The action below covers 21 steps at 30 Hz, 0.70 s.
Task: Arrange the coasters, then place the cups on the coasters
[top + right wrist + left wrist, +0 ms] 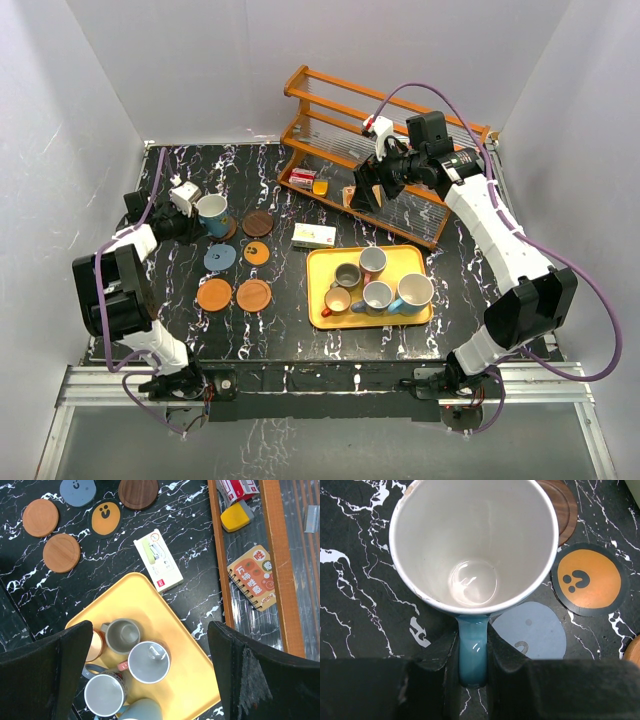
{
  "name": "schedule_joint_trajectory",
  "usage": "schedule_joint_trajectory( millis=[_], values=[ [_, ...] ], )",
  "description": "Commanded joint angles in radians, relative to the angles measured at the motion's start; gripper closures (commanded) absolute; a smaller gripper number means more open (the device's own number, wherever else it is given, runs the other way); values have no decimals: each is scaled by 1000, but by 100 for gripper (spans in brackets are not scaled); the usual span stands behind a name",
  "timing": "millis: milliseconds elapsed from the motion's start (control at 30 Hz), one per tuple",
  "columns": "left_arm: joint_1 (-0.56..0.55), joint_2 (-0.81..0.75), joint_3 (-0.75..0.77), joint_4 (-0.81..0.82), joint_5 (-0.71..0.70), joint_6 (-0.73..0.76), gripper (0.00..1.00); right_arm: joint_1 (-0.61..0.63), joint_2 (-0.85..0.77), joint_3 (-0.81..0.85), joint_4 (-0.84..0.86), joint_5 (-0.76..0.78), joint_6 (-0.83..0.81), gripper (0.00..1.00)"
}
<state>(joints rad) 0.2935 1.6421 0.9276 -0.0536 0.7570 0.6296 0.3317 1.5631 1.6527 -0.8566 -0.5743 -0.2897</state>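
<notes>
Your left gripper is closed on the handle of the light blue cup, pinching it from both sides so the cup stays upright w/ its mouth toward the wrist cam. That's a sensible hold, since the handle is the one narrow part the fingers can span. The cup is at the far-left spot of the coaster grid. In the top view a brown coaster peeks out from under its right side, next to the dark brown coaster. Whether the base is already down on that disc or just above it I can't tell, as the cup body hides the contact from both cams. The blue-grey coaster, the orange face coaster, one plain orange coaster and a second orange coaster lie in two tidy columns, none touching. So arranging looks done, and you're on cup no. 1 of six. Your right gripper is spread wide w/ nothing in it, raised near the wooden rack, its cam looking down on the yellow tray. The five remaining cups cluster there, so it's prob. parked to take the next one w/o crossing the left arm. Mind the white box between tray and coasters on any carry across. Before you let go, confirm the base is centred on its disc.
</notes>
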Motion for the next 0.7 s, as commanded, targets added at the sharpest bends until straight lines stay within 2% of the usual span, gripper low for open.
schedule_joint_trajectory(
  millis=[0, 467, 667],
  values=[
    [6, 1, 50, 41, 94, 27, 100, 0, 7, -3, 27, -16, -18, 2],
    [7, 14, 38, 22, 87, 94, 100, 0, 12, -8, 19, -19, -26, 2],
    [7, 9, 26, 7, 65, 126, 85, 1, 12, -8, 19, -21, -28, 2]
  ],
)
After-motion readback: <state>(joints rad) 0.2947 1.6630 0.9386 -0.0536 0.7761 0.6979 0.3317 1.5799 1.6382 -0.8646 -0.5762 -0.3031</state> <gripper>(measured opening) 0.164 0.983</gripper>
